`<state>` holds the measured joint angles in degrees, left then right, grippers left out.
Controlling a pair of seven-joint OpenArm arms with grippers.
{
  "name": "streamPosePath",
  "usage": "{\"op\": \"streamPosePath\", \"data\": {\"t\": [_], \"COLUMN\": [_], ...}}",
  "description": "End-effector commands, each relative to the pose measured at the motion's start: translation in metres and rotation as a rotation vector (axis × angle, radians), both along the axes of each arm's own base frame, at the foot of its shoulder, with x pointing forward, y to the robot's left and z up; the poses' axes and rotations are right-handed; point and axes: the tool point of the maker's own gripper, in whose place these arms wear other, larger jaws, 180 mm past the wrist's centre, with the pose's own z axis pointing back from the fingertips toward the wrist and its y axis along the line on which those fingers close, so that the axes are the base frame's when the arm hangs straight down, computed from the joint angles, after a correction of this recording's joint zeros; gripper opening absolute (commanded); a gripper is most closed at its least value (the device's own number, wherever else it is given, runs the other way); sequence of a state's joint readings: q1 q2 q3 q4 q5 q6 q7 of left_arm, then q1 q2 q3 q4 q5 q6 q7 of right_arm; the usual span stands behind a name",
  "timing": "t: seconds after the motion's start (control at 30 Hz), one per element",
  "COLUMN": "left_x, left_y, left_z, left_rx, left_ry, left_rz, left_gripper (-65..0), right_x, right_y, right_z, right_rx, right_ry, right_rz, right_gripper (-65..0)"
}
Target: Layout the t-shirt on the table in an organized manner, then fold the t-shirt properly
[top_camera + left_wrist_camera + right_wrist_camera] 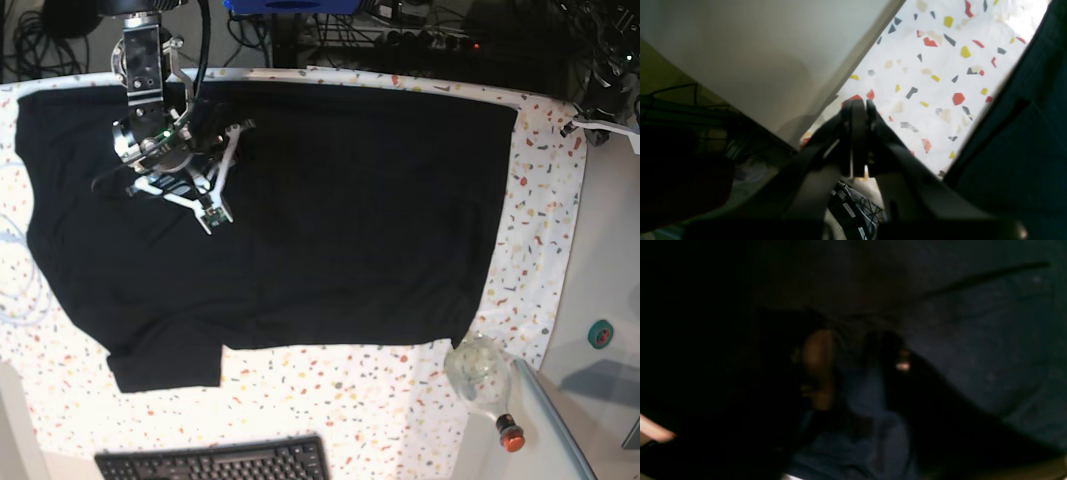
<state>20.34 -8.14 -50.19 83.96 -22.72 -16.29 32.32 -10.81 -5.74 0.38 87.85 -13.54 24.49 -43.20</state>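
The t-shirt [330, 210] is spread flat on the table [545, 250], covering most of the table's far half; a sleeve [165, 365] is extended toward the near left. The right gripper [205, 215] is positioned over the shirt's far-left part. A keyboard [215, 463] is set at the near edge, in front of the sleeve. A bottle [482, 378] is laid at the near right, just beyond the shirt's near-right corner
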Motion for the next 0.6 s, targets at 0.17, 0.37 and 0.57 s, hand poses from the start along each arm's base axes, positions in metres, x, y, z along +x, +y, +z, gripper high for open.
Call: {"op": "streamPosePath", "data": {"t": [0.17,0.37,0.57], "left_x": [0.004,-0.005,-0.005], "left_y": [0.009,0.011,0.011], "left_z": [0.012,-0.002,-0.003], "left_rx": [0.035,0.004,0.003], "left_ry": [-0.032,-0.001,0.0], "left_rz": [-0.001,0.022,0.023], "left_gripper": [-65.0,-65.0,-65.0], "right_x": [0.008,0.018,0.025], "right_y": [0.012,0.011,0.006], "right_z": [0.006,0.023,0.03], "right_rx": [0.097,0.088,0.06], "right_ry": [0.013,-0.029,-0.014], "right_rz": [-0.031,-0.03,-0.031], "right_gripper": [-65.0,-65.0,-65.0]}}
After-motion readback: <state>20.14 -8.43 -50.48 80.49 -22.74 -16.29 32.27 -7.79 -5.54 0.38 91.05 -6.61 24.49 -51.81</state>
